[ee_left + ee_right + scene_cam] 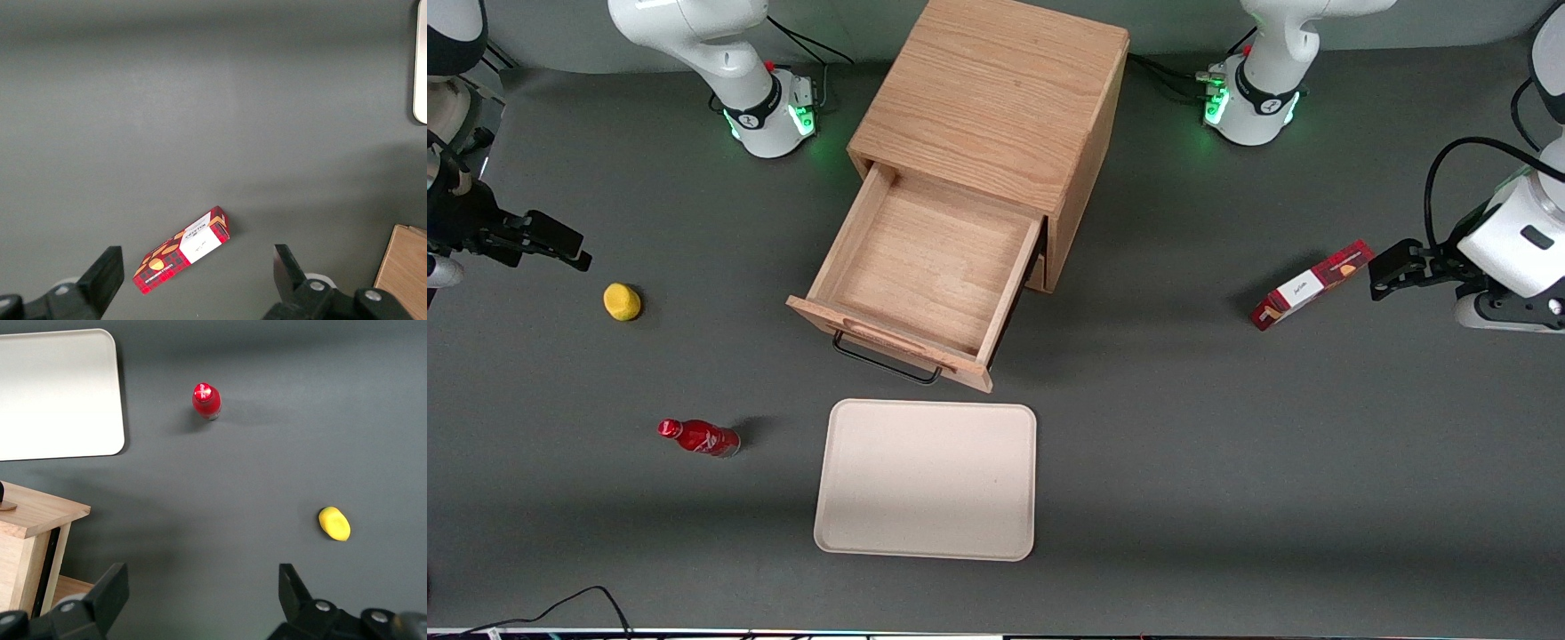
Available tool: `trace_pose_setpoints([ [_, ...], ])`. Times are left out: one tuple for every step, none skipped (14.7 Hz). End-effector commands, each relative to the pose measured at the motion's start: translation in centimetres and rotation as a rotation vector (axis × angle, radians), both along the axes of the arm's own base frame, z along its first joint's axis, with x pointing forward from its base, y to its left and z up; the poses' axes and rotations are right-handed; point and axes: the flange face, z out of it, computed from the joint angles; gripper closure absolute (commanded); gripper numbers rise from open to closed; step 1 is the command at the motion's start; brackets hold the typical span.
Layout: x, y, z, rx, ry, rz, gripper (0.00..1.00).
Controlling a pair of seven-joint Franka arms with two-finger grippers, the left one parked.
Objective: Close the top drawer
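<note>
Gripper (200,600): fingers spread apart, holding nothing, hovering above bare table at working arm's end, well clear of cabinet (996,116). Yellow object (622,301) near it. Top drawer (920,276): pulled fully out, empty, handle (887,362) facing tray (927,480). Front panel exposed, so likely push point.

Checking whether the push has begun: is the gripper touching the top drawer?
Apart. The front view shows the gripper open above bare table near the yellow object, toward the working arm's end, with a wide gap to the pulled-out top drawer.
</note>
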Motion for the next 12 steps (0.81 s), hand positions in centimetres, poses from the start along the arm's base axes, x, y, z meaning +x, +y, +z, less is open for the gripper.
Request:
trace_pose_setpoints([
  [0.3, 0.1, 0.4, 0.016, 0.006, 0.021, 0.00],
  [0.6, 0.1, 0.7, 0.015, 0.000, 0.017, 0.00],
  [0.6, 0.0, 0.7, 0.018, 0.001, 0.012, 0.00],
  [0.6, -0.5, 0.6, 0.022, 0.002, 0.012, 0.00],
  [0.5, -0.8, 0.7, 0.023, 0.001, 0.012, 0.00],
  [0.2, -0.7, 0.9, 0.025, 0.003, -0.003, 0.00],
  [0.1, -0.8, 1.3, 0.025, -0.002, 0.018, 0.00],
  [0.0, -0.3, 1.4, 0.021, -0.005, 0.032, 0.00],
  [0.2, 0.3, 1.3, 0.014, -0.001, 0.029, 0.00],
  [0.2, 0.3, 1.4, 0.024, -0.003, 0.029, 0.00],
  [-0.1, 0.1, 1.3, 0.032, 0.009, 0.020, 0.00],
  [0.0, 0.1, 0.9, 0.034, 0.033, 0.022, 0.00],
])
